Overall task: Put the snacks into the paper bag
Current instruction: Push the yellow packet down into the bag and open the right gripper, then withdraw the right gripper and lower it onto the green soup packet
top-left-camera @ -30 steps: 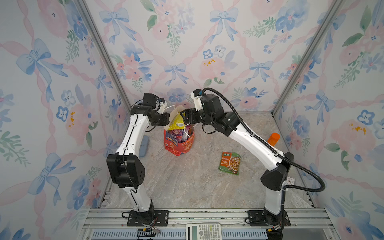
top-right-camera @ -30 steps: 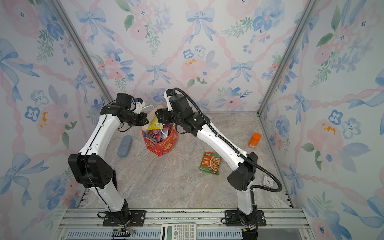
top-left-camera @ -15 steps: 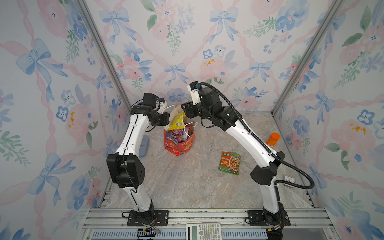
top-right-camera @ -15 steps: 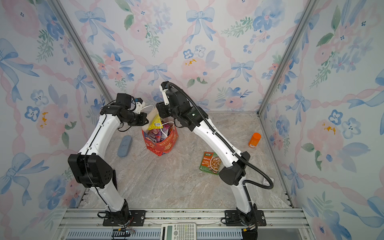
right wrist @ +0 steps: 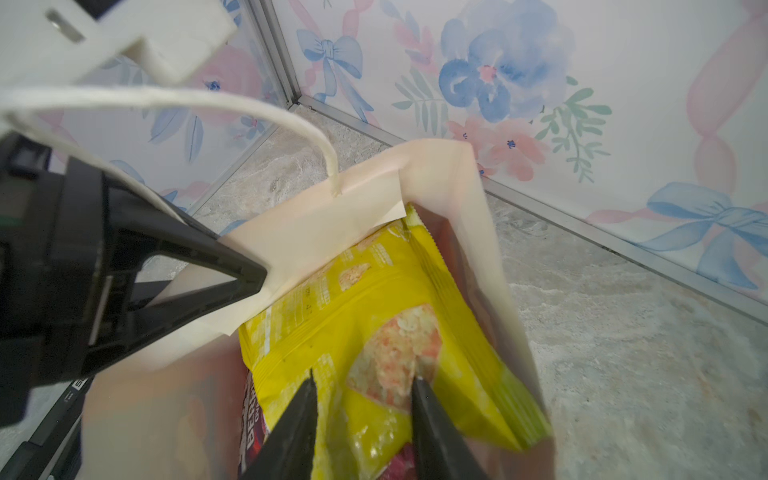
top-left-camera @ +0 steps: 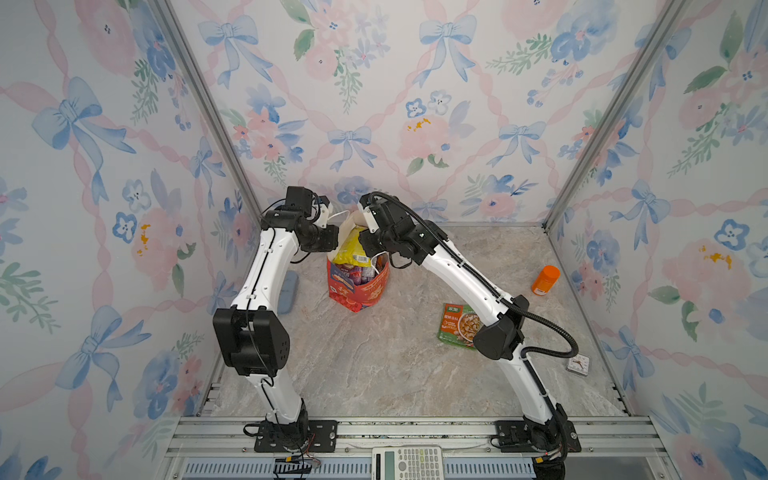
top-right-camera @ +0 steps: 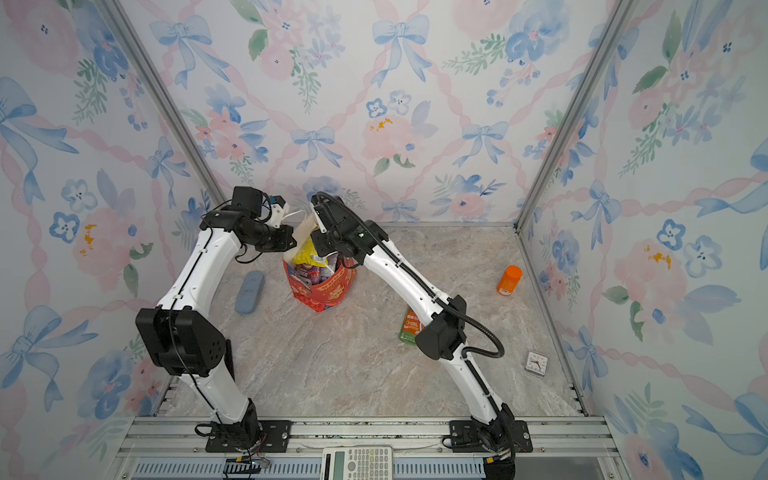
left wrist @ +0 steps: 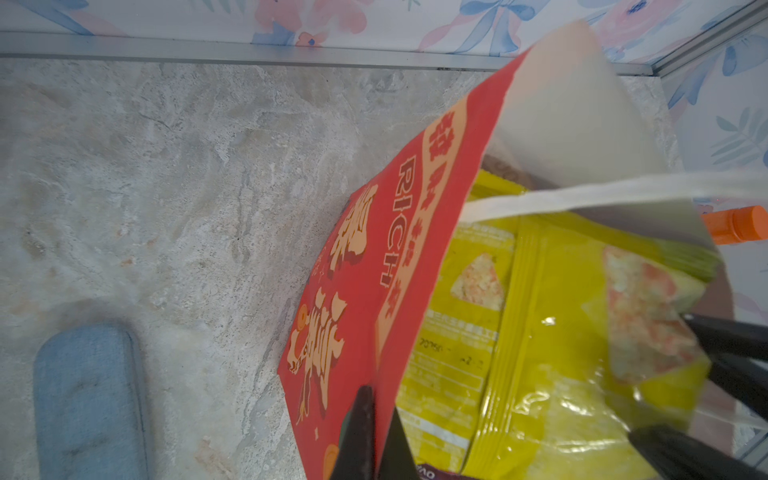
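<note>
A green packet (top-left-camera: 457, 326) lay flat on the bench (top-left-camera: 374, 374), well short of both sets of fingers. The right fingers (right wrist: 299, 428) stood partly apart, tips against the yellow packet (right wrist: 374, 316) protruding from the paper bag (top-left-camera: 359, 291). Just beside them, the left fingers (left wrist: 359, 432) were clamped on the bag's rim.

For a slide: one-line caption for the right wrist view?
Open right end effector above a yellow snack packet in the paper bag, rim pinched by the left end effector.
</note>
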Tool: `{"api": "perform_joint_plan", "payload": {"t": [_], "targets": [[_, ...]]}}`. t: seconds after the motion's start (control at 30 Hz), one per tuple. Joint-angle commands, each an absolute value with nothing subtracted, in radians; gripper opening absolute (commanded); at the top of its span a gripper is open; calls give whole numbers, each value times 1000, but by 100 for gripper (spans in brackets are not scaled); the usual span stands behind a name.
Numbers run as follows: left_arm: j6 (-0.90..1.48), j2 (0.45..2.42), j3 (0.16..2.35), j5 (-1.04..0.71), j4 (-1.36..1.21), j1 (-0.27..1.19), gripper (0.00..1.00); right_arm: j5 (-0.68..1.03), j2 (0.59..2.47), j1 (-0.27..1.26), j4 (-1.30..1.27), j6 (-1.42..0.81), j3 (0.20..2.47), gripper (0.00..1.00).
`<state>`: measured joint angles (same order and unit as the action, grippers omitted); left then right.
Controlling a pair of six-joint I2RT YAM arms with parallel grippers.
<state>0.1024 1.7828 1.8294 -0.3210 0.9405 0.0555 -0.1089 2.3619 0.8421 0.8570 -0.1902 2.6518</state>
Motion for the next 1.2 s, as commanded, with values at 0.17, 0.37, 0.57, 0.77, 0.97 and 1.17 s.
{"api": "perform_joint_plan", "payload": {"t": [0.17,0.37,0.57,0.77,0.97,1.17], "targets": [[109,1752,1815,-317,979,46,0,-81,2455,865,940,-220,2651,40],[109,1747,1815,-322,979,46,0,-72,2484,852,966,-233,2685,42],[109,1750,1815,-328,978,46,0,-39,2421,848,938,-227,2719,47],[111,1752,1816,-332,977,46,0,-26,2231,847,810,-213,2665,63],[110,1759,1819,-332,977,46,0,-18,2042,827,684,-221,2505,74],[111,1763,1822,-330,978,46,0,-34,1795,748,558,-278,2101,80]]}}
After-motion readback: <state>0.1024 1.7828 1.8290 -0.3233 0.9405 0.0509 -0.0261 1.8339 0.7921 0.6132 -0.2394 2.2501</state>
